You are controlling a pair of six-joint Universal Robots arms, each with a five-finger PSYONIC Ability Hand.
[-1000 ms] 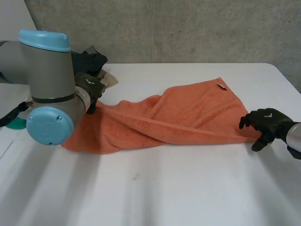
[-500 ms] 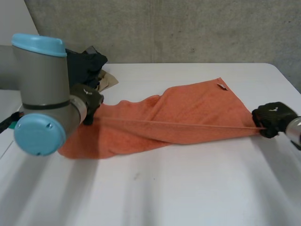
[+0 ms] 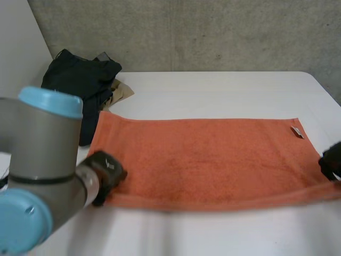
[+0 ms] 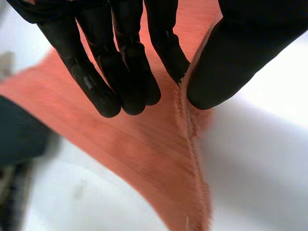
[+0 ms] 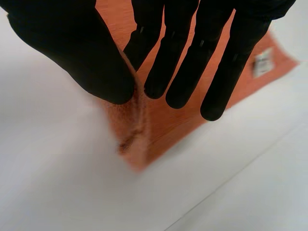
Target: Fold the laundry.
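Note:
An orange towel [image 3: 202, 160] lies stretched out wide across the table, with a small white label [image 3: 296, 132] near its far right corner. My left hand [image 3: 104, 173] is at the near left corner, and in the left wrist view its fingers [image 4: 120, 72] and thumb pinch the towel's [image 4: 144, 154] hem. My right hand [image 3: 331, 161] is at the near right corner. In the right wrist view its thumb and fingers [image 5: 192, 62] pinch the towel's [image 5: 159, 120] edge, with the label [image 5: 262, 62] beyond the fingertips. The near edge runs taut between the two hands.
A pile of dark clothes [image 3: 80, 80] with a tan garment [image 3: 121, 92] sits at the table's far left, just beyond the towel's far left corner. The white table [image 3: 213, 234] is bare in front of the towel. A concrete wall stands behind.
My right hand shut on the towel's right corner. Both hands then drew toward the near side, and the bunched towel spread out flat and wide.

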